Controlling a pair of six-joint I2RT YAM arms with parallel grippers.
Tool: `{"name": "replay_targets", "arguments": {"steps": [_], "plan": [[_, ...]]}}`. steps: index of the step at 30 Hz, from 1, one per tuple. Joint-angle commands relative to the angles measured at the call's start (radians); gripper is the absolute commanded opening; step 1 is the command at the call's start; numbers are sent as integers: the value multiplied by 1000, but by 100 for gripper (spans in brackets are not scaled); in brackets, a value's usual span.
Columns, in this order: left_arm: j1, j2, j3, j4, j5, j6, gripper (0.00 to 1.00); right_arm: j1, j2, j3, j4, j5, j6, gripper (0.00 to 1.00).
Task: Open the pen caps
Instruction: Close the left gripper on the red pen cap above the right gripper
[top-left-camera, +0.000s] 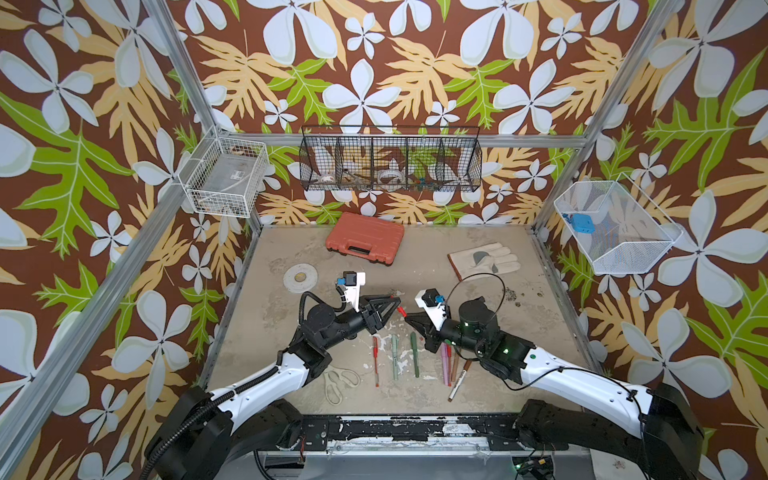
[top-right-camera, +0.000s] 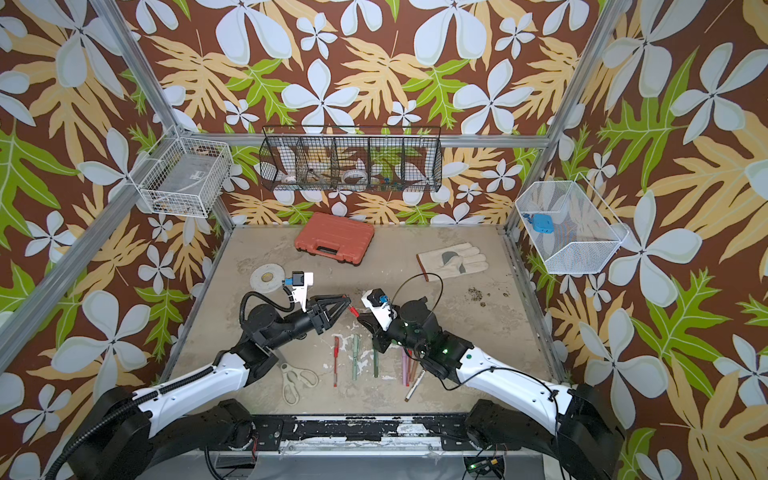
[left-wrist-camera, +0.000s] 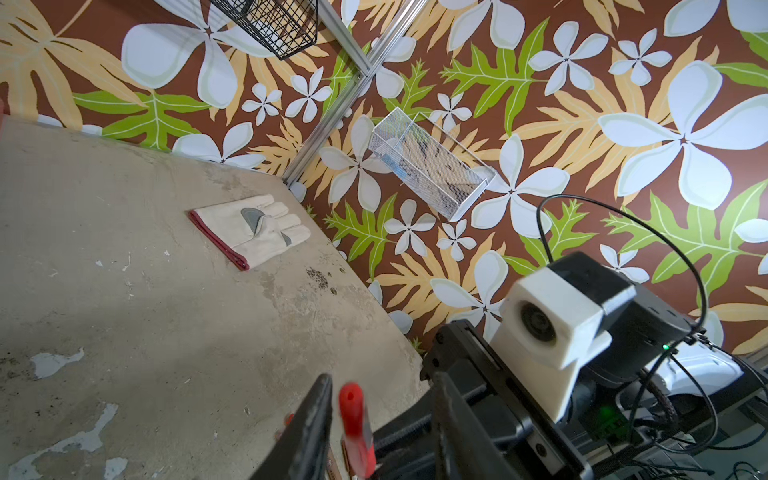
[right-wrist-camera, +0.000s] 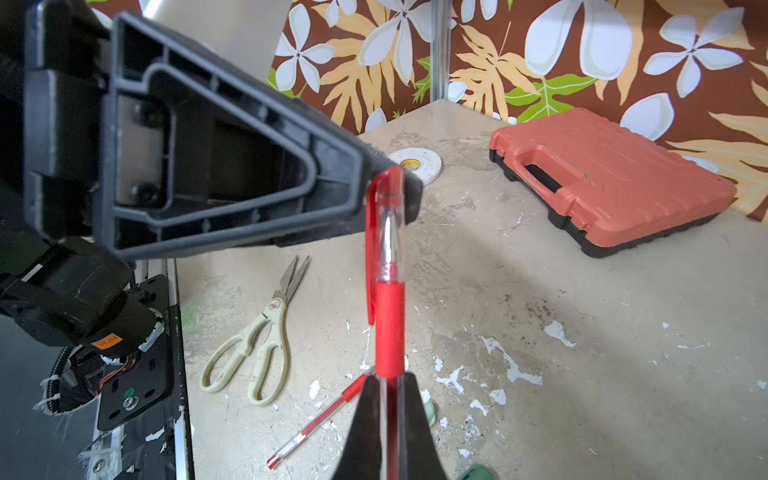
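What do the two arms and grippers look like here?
The left arm and right arm have white shells between black joints. The left gripper and right gripper are black with ribbed triangular fingers, each carrying a white camera housing. A black corrugated hose follows the left arm; a thin black cable loop and green lights mark the right.

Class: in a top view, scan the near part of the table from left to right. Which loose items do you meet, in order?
scissors, red pen, pale green pen, dark green pen, pink pen, another red pen, orange-brown pen, brown-and-white marker
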Motion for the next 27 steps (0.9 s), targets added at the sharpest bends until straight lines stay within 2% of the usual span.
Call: {"name": "replay_targets", "arguments": {"steps": [1,11,15,17,19,22,25,27], "plan": [[-8,9,8,-8,-16,20,40,6,2,5,27,5,-12,5],[-8,5,10,-31,-46,28,29,10,-1,10,20,-15,-13,5],[-8,1,7,-30,-50,30,16,12,-8,7,21,-16,-15,7],[-8,-2,5,-29,-49,33,8,13,-14,4,20,-20,-21,15],[-8,-3,5,-27,-48,39,0,12,-22,1,18,-20,-24,28],[-8,-8,4,-31,-51,58,0,8,-34,-2,8,-24,-30,36],[-8,-12,4,-20,-21,94,0,-17,-40,-7,14,-95,-27,44],[-8,-10,2,-2,9,119,0,-35,-40,-12,20,-143,-20,46]]}}
